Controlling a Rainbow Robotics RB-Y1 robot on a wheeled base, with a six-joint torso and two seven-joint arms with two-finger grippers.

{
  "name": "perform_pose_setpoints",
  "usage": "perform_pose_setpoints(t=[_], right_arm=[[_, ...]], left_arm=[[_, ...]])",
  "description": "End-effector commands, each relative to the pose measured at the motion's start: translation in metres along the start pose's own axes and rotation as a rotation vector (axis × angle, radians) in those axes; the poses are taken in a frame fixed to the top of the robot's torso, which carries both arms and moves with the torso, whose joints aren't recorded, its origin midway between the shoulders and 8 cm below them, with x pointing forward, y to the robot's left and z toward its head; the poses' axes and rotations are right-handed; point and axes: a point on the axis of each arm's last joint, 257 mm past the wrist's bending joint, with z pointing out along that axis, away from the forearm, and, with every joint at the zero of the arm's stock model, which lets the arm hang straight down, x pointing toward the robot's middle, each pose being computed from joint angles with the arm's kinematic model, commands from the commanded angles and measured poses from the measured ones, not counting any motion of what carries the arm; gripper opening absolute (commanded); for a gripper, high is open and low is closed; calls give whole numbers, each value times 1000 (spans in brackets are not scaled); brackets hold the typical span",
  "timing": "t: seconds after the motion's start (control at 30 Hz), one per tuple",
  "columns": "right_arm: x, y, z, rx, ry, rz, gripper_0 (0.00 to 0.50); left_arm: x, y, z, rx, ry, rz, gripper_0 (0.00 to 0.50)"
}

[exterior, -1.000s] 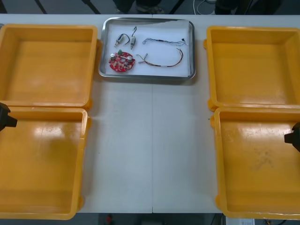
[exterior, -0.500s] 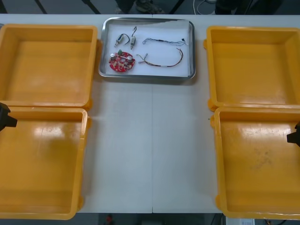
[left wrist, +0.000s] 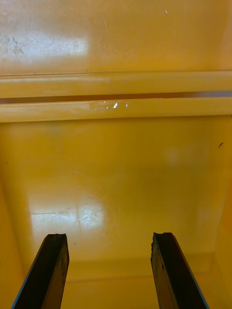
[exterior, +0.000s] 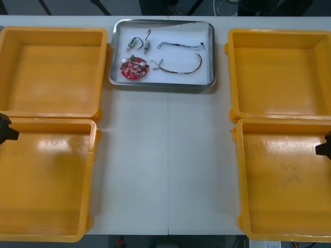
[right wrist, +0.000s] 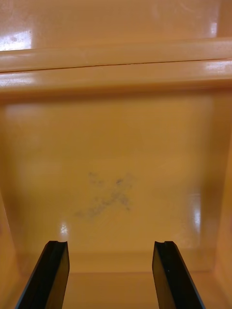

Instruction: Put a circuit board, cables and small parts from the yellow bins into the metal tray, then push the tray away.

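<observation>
The left gripper (left wrist: 108, 239) hangs wide open over the near left yellow bin (exterior: 46, 175). The metal tray (exterior: 162, 86), white inside, sits between the far bins and holds small metal parts (exterior: 138, 44), a red circuit board (exterior: 134, 68) and thin cables (exterior: 178, 67). The right gripper (right wrist: 111, 246), also spread wide, is above the near right yellow bin (exterior: 284, 181). It has barely moved since a second ago, and the tray is unmoved.

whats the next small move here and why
Probably none, just park: the tray sits loaded at the table's far edge with board, cables and small parts, the bins look empty, and the left gripper and right gripper hang open over the near bins.
</observation>
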Motion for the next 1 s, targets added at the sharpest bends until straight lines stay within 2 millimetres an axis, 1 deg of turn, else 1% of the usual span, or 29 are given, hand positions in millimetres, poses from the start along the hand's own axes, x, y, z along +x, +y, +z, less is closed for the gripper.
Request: perform_pose_setpoints(t=[0.03, 1.0], right_arm=[[-14, -10, -15, 34, -39, -6, 500], [-14, -10, -15, 34, -39, -6, 500]], left_arm=[[-1, 13, -14, -43, -16, 27, 500], [-1, 13, -14, -43, -16, 27, 500]])
